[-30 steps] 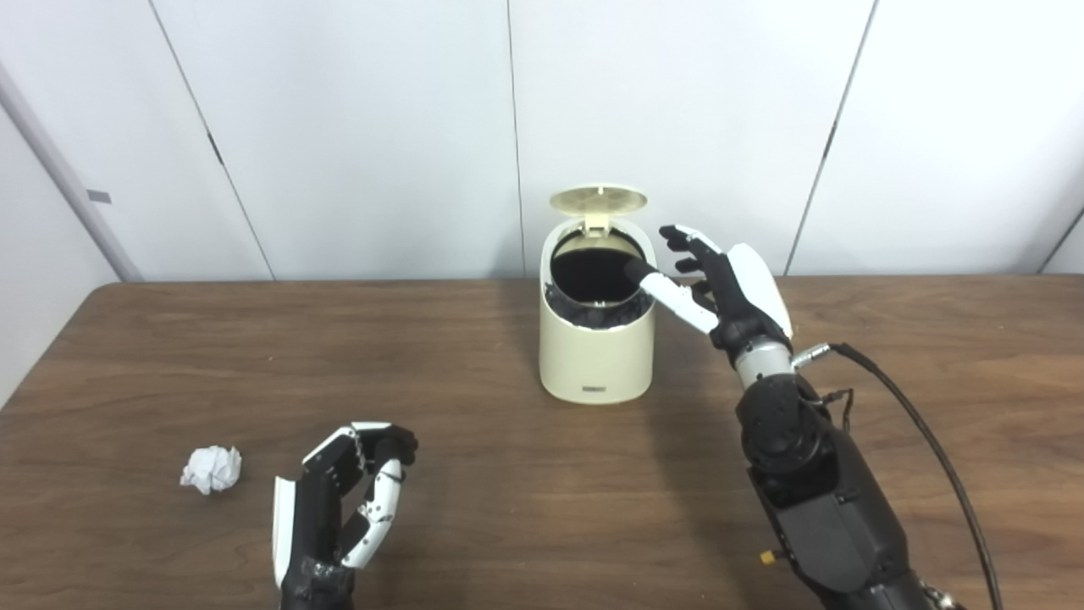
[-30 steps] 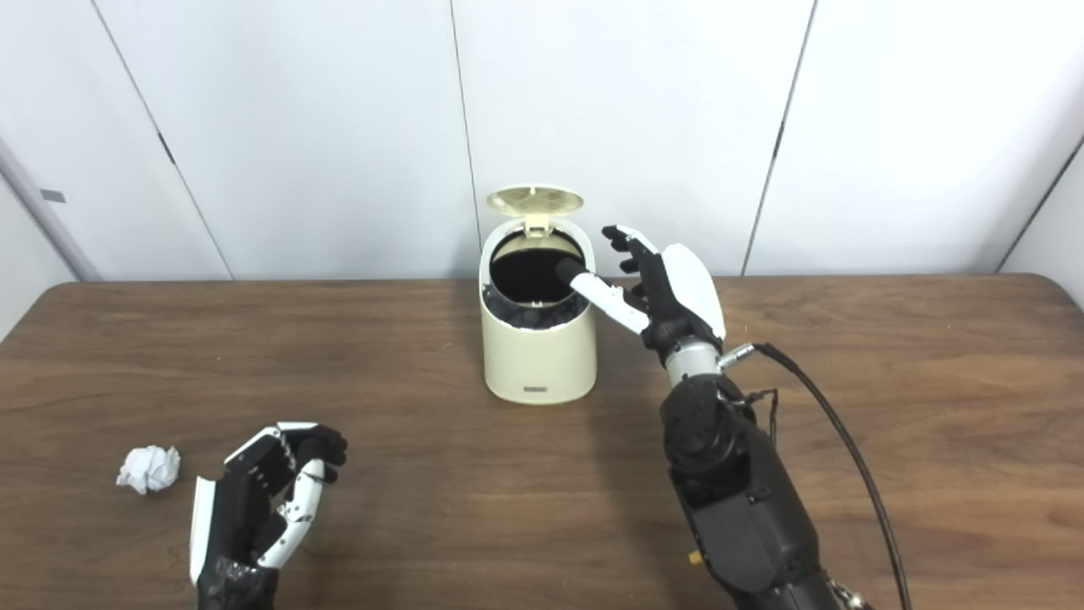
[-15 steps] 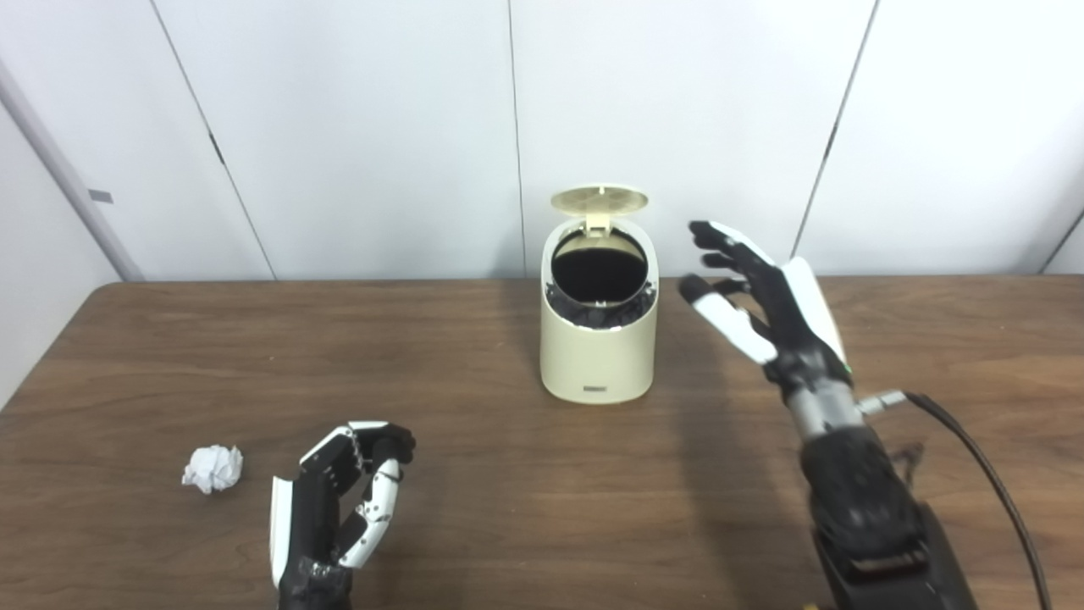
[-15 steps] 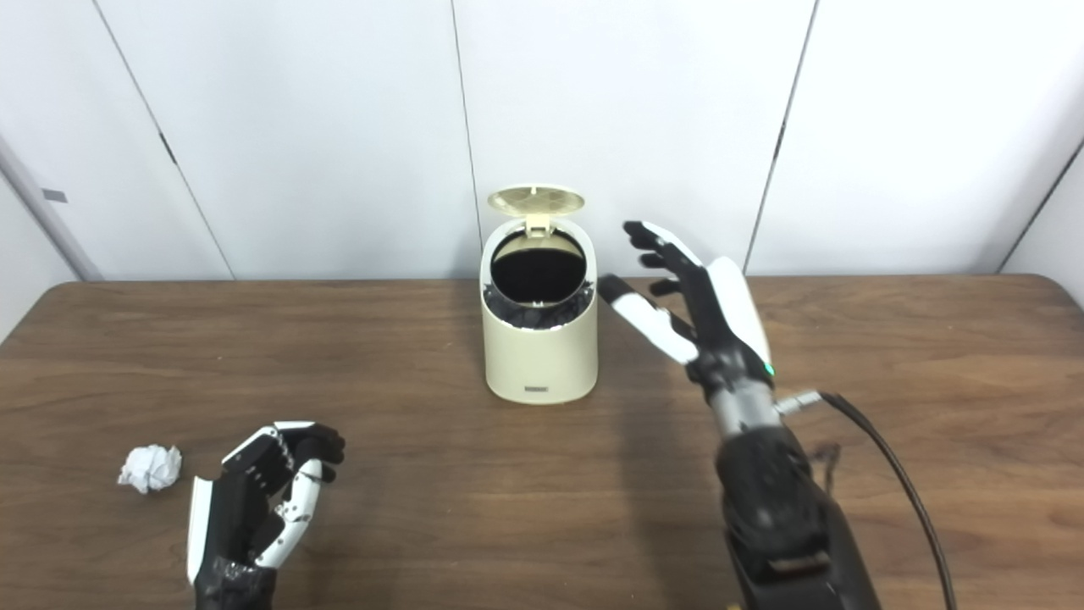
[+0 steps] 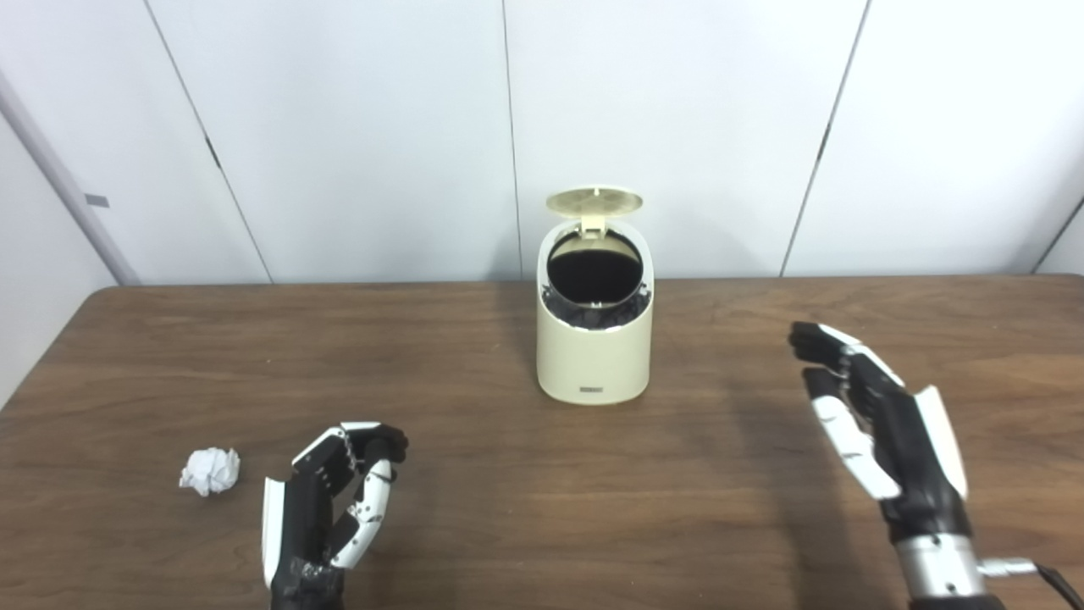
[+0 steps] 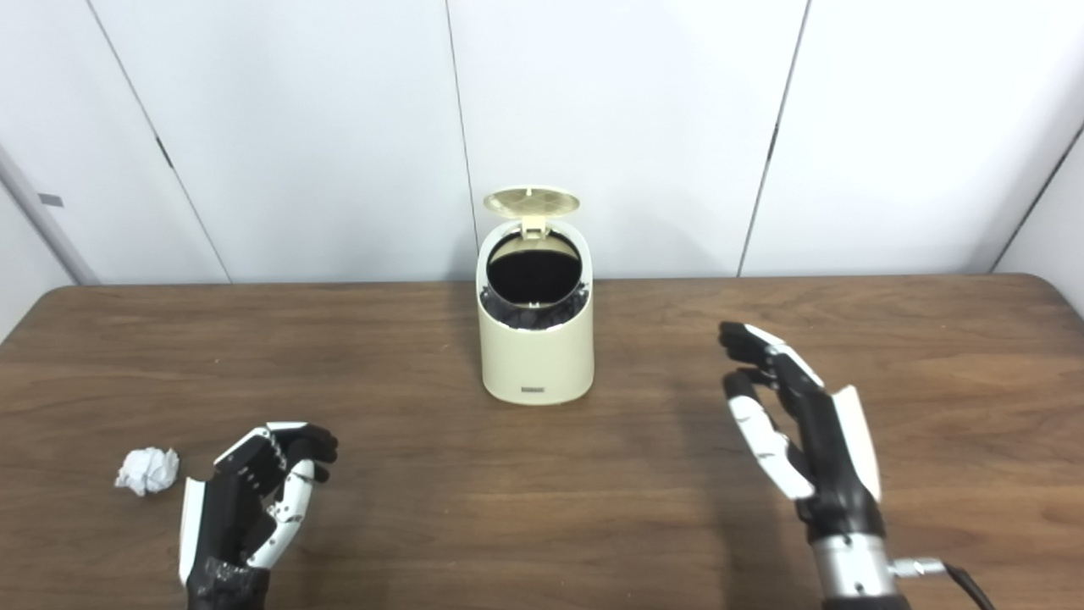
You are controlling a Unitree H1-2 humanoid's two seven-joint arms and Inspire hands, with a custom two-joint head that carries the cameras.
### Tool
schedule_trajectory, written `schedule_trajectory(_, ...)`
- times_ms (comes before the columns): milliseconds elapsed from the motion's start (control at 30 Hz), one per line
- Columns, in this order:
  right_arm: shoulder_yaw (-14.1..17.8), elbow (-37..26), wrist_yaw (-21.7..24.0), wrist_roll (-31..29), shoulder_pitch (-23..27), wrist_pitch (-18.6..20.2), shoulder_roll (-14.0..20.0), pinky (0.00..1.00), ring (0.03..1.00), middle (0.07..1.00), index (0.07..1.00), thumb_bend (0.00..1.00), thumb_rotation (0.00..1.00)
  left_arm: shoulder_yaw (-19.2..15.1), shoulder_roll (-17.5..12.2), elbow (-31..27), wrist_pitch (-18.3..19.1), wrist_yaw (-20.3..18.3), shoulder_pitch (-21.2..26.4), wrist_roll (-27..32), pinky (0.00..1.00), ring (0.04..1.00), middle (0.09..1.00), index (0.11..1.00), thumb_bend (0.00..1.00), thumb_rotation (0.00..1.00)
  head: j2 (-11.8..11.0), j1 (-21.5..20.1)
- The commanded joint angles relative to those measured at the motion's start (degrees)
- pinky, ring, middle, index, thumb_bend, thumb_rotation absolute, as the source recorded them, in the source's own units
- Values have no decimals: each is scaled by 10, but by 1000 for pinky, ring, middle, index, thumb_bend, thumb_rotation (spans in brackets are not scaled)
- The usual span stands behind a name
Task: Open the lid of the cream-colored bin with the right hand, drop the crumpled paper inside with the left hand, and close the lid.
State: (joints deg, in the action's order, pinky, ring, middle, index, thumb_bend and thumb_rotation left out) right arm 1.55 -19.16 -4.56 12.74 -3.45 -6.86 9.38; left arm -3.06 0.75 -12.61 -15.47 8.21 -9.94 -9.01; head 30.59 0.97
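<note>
The right hand [image 5: 881,424] hangs above the table on the right, palm turned inward, fingers close together and gently curled and holding nothing; a second ago its thumb was at the rim of the bin, and since then it has pulled back towards the near edge and well clear of it. The left hand [image 5: 330,500] sits low at the near left, fingers loosely curled towards the thumb with a gap between them and nothing in its grasp, much where it was before. Just to its left, not touching it, the crumpled paper [image 5: 210,470] lies on the wood, unmoved. Further out, at the middle of the far side, the cream-colored bin [image 5: 593,356] stands upright with its lid [image 5: 594,201] flipped up at the back, as it already was, and its dark lined mouth facing the near edge. All of it rests on a brown wood-grain table [image 5: 508,474] with rounded far corners, its far edge close to a wall of plain white panels [image 5: 356,127] divided by thin dark seams, with a grey sloping strip at the far left.
</note>
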Motion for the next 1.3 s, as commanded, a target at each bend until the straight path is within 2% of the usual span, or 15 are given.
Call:
schedule_trajectory(0,8,-14,-6,-10,-6,-49,3,731,783,769,750,182,772,-1,-7,-4,-30,-1,7,-2,453,544,562,536,141,275,0,0)
schedule_trajectory(233,15,0,-10,-14,-48,-90,-11,718,767,762,751,234,840,-5,-12,4,-38,0,10,-1,455,544,562,536,141,315,0,0)
schedule_trajectory(533,12,28,-10,-17,-43,-98,-25,753,795,780,754,163,767,-7,-13,3,-33,1,13,-2,457,542,557,533,151,318,-5,18)
schedule_trajectory(633,14,31,-13,-13,-42,-98,-28,765,798,781,754,158,747,-13,-17,-2,-47,10,16,-28,446,533,553,530,138,312,-3,22)
schedule_trajectory(700,15,32,-14,-12,-42,-96,-28,771,800,782,756,170,749,-23,-24,-20,-49,21,19,-81,431,521,550,530,156,290,-3,27)
schedule_trajectory(733,15,32,-14,-12,-42,-95,-28,771,801,783,759,172,757,-31,-32,-34,-52,30,22,-126,410,506,546,526,181,311,-2,29)
schedule_trajectory(767,15,32,-14,-11,-42,-93,-28,770,801,783,761,173,767,-38,-40,-45,-53,38,24,-166,386,491,541,521,248,370,-2,30)
schedule_trajectory(833,17,32,-14,-11,-42,-91,-27,767,801,782,761,174,777,-49,-52,-59,-58,52,27,-222,350,465,530,523,321,410,-3,34)
schedule_trajectory(900,18,34,-13,-16,-41,-92,-25,766,800,781,763,170,783,-61,-70,-78,-57,61,27,-277,352,470,531,534,483,425,-3,39)
schedule_trajectory(1000,21,40,-10,-26,-39,-100,-21,774,807,785,764,156,778,-78,-97,-113,-34,52,17,-329,441,558,591,573,827,391,-3,43)
schedule_trajectory(1067,24,46,-10,-30,-37,-105,-19,769,807,786,761,147,769,-89,-111,-128,-22,48,11,-351,487,605,623,608,957,383,-4,49)
schedule_trajectory(1267,31,54,-11,-19,-33,-105,-16,733,785,769,746,147,803,-132,-149,-147,6,50,4,-389,538,654,653,634,1000,337,-7,58)
